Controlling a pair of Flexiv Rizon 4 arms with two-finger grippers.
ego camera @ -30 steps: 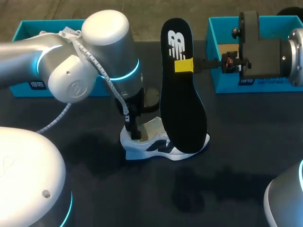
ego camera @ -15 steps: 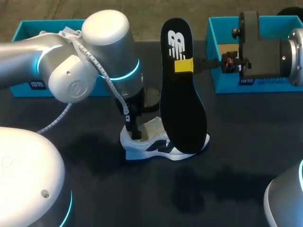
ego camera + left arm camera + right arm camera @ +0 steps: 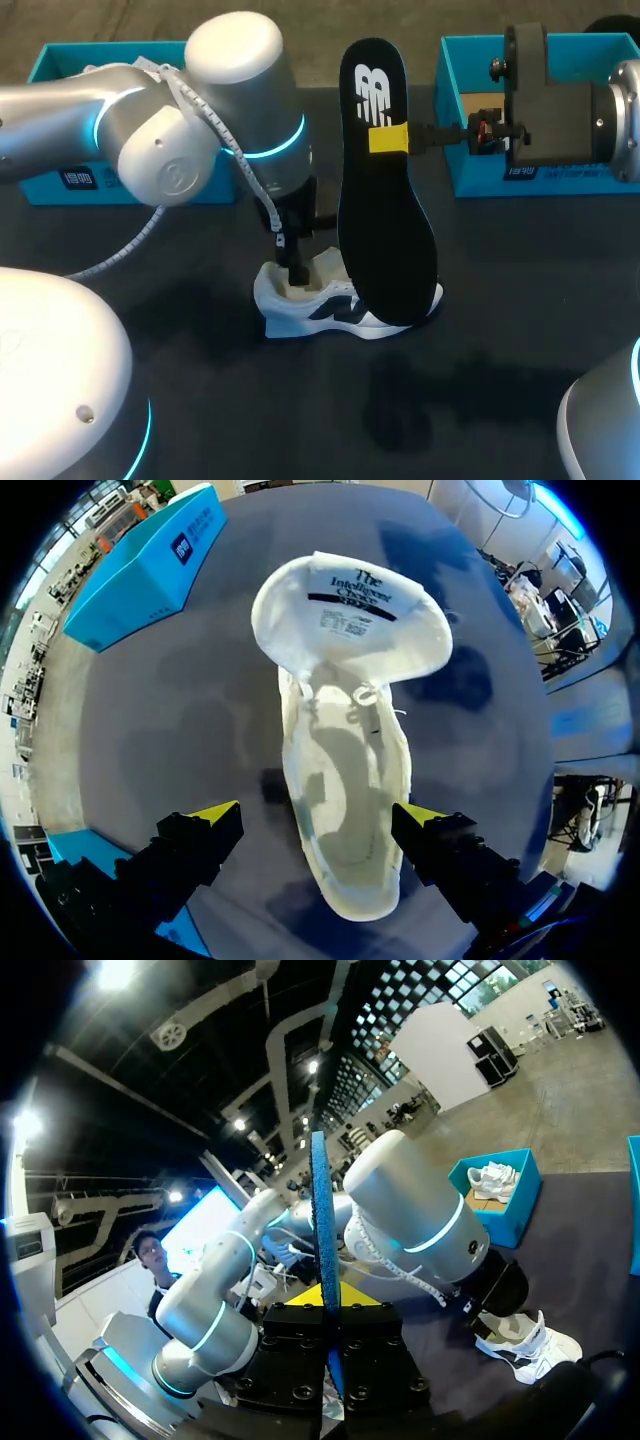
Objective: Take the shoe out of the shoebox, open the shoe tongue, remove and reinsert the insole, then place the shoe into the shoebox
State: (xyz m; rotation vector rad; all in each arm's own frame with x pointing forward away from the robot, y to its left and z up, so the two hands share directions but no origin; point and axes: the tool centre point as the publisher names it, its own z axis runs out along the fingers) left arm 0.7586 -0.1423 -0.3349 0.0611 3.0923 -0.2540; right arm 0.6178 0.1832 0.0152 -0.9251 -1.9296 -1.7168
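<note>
Shoe was already out of its box, standing on the table just below the middle of the head view. Its tongue was folded right back and the inside looked bare, so we judged steps 1–2 done and the insole removal done too.

Insole was out, held upright in the upper middle of the frame, its lower end in front of the shoe's toe half. We couldn't tell if they touched. R gripper came in from the upper right, yellow tips pinching the insole near its top end. The R wrist view showed it edge-on btw the fingers.

L gripper hung over the shoe opening, fingers spread wide, one each side, gripping nothing as far as we could see.

Left to do, by our reckoning: insole back in, then the shoe into a box. Upper-left box and upper-right box both sat at the far edge, well apart from the shoe.
</note>
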